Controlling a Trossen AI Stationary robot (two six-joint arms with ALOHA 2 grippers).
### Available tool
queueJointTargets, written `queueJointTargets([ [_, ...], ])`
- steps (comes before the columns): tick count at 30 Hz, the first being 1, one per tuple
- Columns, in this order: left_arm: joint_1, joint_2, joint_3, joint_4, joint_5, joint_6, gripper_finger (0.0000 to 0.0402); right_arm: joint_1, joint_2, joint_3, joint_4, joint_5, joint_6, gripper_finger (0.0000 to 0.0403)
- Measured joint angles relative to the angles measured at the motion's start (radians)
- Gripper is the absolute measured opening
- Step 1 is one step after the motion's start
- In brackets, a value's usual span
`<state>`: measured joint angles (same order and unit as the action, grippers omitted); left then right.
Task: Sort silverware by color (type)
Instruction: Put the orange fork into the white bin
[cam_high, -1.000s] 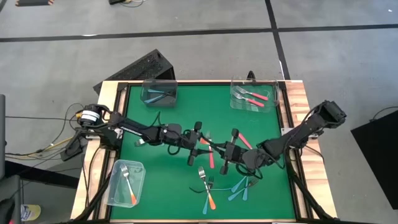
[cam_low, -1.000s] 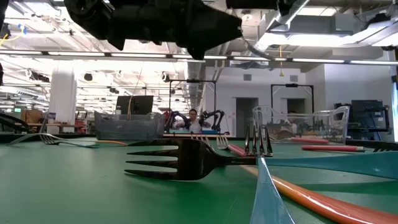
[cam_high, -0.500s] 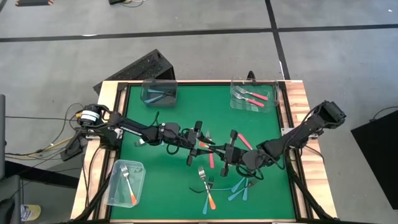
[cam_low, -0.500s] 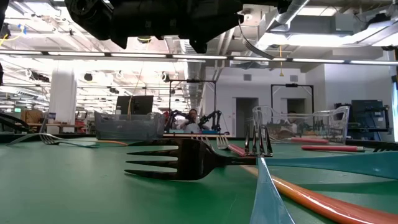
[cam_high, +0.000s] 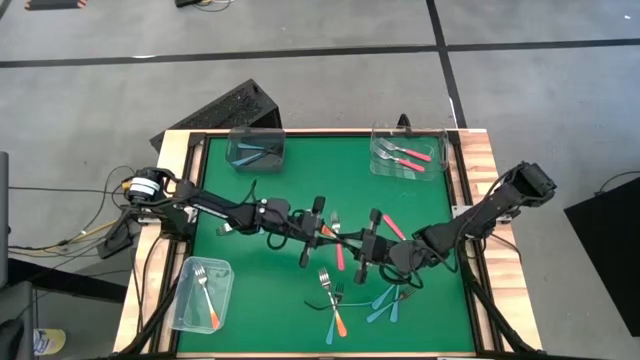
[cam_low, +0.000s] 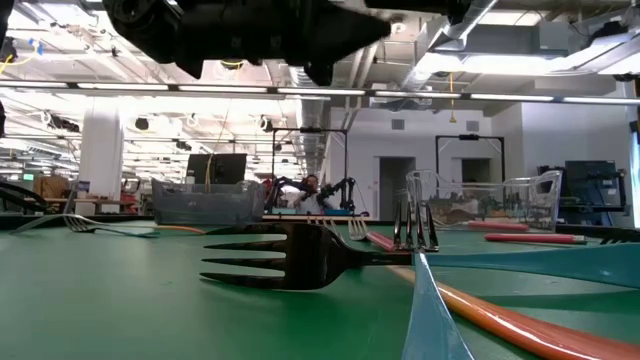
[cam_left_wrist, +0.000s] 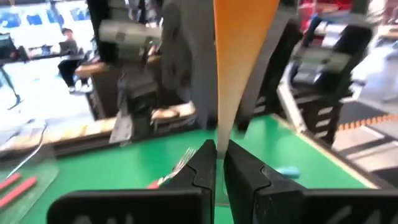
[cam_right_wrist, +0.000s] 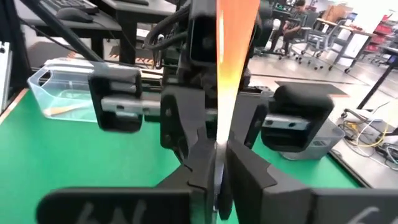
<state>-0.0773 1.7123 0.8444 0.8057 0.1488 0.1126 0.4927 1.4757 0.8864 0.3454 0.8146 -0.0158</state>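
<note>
Above the middle of the green table (cam_high: 260, 290), the left gripper (cam_high: 322, 229) and the right gripper (cam_high: 366, 243) meet nose to nose, an orange-handled fork (cam_left_wrist: 235, 68) spanning between them. The left jaws are clenched on its handle; the right jaws also flank it, but whether they grip or have let go, I cannot tell. Nearer the table's front edge lies a loose pile of forks (cam_high: 352, 297). Beyond the grippers, at the back edge, stand two clear containers (cam_high: 407, 152) holding sorted forks.

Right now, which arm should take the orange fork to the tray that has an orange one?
Left. The left tool is shut on the orange fork, and that tray sits on the left arm's side.
</note>
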Motion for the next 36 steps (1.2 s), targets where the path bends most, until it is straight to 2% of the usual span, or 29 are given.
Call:
queueJointTargets([
  [4,0.002,-0.041,0.000,-0.178,-0.073,-0.001,0.0004,0.025,-0.022,0.000,-0.071,0.124,0.042,0.0096],
  [7,-0.009,-0.125,0.000,-0.445,-0.190,-0.025,0.0003,0.046,-0.056,0.000,-0.189,0.219,0.141,0.0104],
  [10,-0.042,-0.233,0.000,-0.743,-0.327,-0.145,0.0002,0.058,-0.082,0.000,-0.323,0.265,0.257,0.0107],
  [12,-0.079,-0.314,0.000,-0.912,-0.375,-0.276,0.0002,0.059,-0.096,0.000,-0.410,0.269,0.343,0.0107],
  [16,-0.177,-0.463,0.000,-1.218,-0.351,-0.621,0.0004,0.038,-0.104,0.000,-0.548,0.270,0.503,0.0108],
  [20,-0.300,-0.594,0.000,-1.417,-0.318,-0.930,0.0014,0.000,-0.103,0.000,-0.580,0.267,0.564,0.0108],
  [24,-0.453,-0.689,0.000,-1.560,-0.333,-1.244,0.0016,-0.026,-0.103,0.000,-0.577,0.259,0.590,0.0108],
  [31,-0.809,-0.687,0.000,-1.754,-0.588,-1.732,0.0006,-0.028,-0.096,0.000,-0.593,0.256,0.593,0.0108],
  [33,-0.889,-0.659,0.000,-1.769,-0.621,-1.842,0.0007,-0.028,-0.096,0.000,-0.603,0.256,0.593,0.0108],
  [36,-0.976,-0.611,0.000,-1.781,-0.608,-1.969,0.0010,-0.033,-0.096,0.000,-0.607,0.256,0.593,0.0108],
])
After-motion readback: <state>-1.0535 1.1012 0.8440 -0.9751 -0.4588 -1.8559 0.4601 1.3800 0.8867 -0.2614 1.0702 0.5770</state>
